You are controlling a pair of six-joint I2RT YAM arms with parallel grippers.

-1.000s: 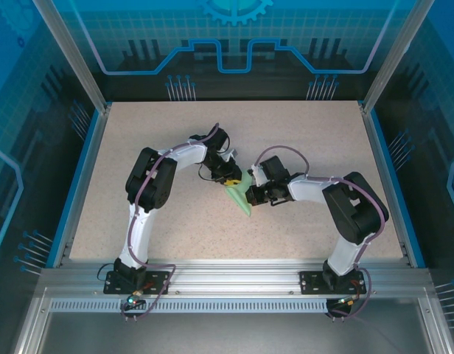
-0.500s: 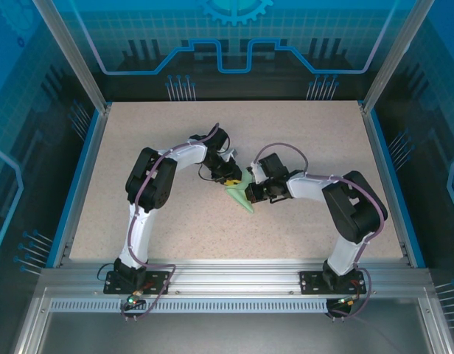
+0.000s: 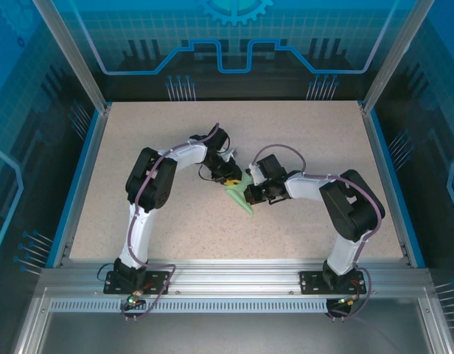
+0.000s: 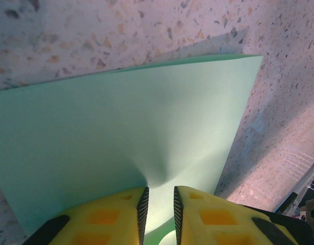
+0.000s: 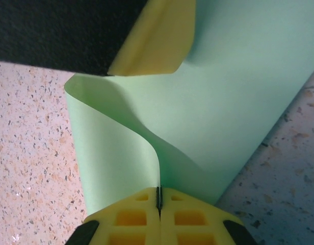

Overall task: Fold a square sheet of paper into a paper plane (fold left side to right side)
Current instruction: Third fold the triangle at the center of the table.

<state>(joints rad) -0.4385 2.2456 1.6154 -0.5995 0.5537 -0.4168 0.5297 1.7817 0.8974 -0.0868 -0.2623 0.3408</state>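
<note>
- Now, over to the middle of the speckled bench (image 3: 175, 140): a pale mint-green sheet of paper (image 3: 245, 202), caught between two claws.
- Pressing down on it from one side with the left claw (image 3: 233, 181) and gripping it from the other with the right claw (image 3: 250, 195), tips close together over the paper.
- From the left wrist: pressing on the sheet of paper (image 4: 121, 127) with the left claw (image 4: 160, 196), yellow pads apart, with the paper dimpled right at the tips.
- Beyond that, spreading out as one broad smooth panel, far corner out over the bench (image 4: 96, 30).
- From the right wrist: squeezing a curled flap of the sheet of paper (image 5: 223, 102) in the right claw (image 5: 158, 196), pads pressed tight with just the paper's edge between them.
- Curving up from that pinch in a soft S-bend above the bench (image 5: 29, 127).
- Up top there, catching a yellow finger (image 5: 157, 35) of the other claw against the sheet.
</note>
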